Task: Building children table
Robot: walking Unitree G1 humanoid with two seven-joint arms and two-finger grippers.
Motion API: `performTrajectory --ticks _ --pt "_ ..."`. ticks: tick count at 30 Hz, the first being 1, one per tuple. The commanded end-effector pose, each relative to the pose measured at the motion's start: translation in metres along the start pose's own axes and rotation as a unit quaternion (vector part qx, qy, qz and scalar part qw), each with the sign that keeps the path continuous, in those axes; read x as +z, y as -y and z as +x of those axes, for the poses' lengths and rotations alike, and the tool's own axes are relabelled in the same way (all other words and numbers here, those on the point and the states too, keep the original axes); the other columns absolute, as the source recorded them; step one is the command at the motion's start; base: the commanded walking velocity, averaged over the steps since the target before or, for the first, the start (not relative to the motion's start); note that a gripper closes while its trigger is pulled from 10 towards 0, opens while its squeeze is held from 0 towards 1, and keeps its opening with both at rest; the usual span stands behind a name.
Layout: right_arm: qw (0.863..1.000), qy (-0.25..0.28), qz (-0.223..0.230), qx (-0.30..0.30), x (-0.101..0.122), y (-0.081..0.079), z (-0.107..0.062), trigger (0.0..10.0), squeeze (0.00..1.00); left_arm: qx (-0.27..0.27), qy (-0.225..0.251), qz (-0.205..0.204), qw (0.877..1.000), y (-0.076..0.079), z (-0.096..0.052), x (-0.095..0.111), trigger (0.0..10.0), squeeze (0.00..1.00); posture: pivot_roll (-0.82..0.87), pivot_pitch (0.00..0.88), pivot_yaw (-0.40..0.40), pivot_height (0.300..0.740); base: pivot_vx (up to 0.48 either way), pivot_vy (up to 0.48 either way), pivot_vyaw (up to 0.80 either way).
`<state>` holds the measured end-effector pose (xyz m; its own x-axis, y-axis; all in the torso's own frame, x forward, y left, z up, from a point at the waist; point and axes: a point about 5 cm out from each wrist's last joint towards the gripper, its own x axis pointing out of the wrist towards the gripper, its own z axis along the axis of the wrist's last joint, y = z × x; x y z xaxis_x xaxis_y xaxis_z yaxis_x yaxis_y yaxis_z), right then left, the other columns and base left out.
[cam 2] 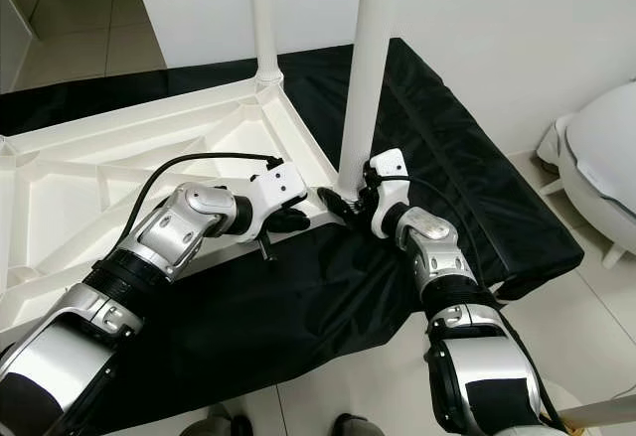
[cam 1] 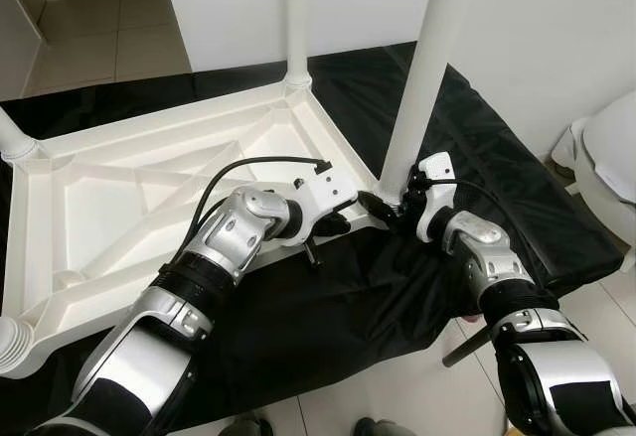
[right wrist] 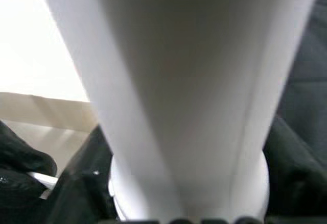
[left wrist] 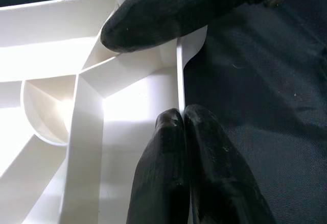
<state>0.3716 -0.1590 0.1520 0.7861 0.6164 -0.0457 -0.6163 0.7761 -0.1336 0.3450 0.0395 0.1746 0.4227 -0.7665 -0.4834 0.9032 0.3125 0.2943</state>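
Between my two grippers sits the near corner of the upturned white tabletop [cam 1: 119, 198], lying underside-up on a black sheet [cam 1: 328, 317]. My right gripper [cam 1: 390, 205] wraps the base of a white table leg [cam 1: 422, 69] where it enters that corner's socket; its fingers [right wrist: 76, 183] sit either side of the tube, clamped on it as far as I can judge. My left gripper [left wrist: 180, 119] is just beside it, on the tabletop's rim: the wrist view shows the two fingertips pressed together over the thin edge wall, pinching it, bracing the top.

Progress, my read: far corner leg [cam 1: 296, 19] already stands in its socket beyond my grippers. Another leg [cam 1: 12, 138] shows at the corner out past my left arm. A ribbed white threaded end [cam 1: 10, 342] pokes out at the corner back by my left elbow, can't tell if seated. So the leg in my right gripper is probably being twisted home; after that, check the last corner, then flip the table upright. A white chair [cam 1: 606, 158] sits off beyond my right arm.
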Motion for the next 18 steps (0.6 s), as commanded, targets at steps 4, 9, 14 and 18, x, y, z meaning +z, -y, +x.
performTrajectory --ticks 4,9,14,18 --pt "1.0 0.001 0.023 -0.017 -0.006 0.001 -0.002 0.0 0.0 -0.024 -0.01 0.002 1.0 0.003 -0.001 -0.003 10.0 0.0 -0.04 0.089 0.063 0.74 0.0 0.0 0.0" --pt "0.998 -0.007 0.034 -0.06 -0.014 -0.009 0.003 0.0 0.0 -0.024 -0.009 0.001 1.0 0.004 0.0 -0.003 10.0 0.0 -0.04 0.092 0.059 0.74 0.0 0.0 0.0" --pt "0.994 -0.015 0.057 -0.095 -0.022 -0.018 0.006 0.0 0.0 -0.024 -0.009 0.001 1.0 0.004 0.0 -0.003 10.0 0.0 -0.04 0.095 0.057 0.74 0.0 0.0 0.0" --pt "0.984 -0.028 0.084 -0.156 -0.029 -0.025 0.009 0.0 0.0 -0.023 -0.009 0.0 1.0 0.004 0.0 -0.004 10.0 0.0 -0.04 0.1 0.059 0.74 0.0 0.0 0.0"
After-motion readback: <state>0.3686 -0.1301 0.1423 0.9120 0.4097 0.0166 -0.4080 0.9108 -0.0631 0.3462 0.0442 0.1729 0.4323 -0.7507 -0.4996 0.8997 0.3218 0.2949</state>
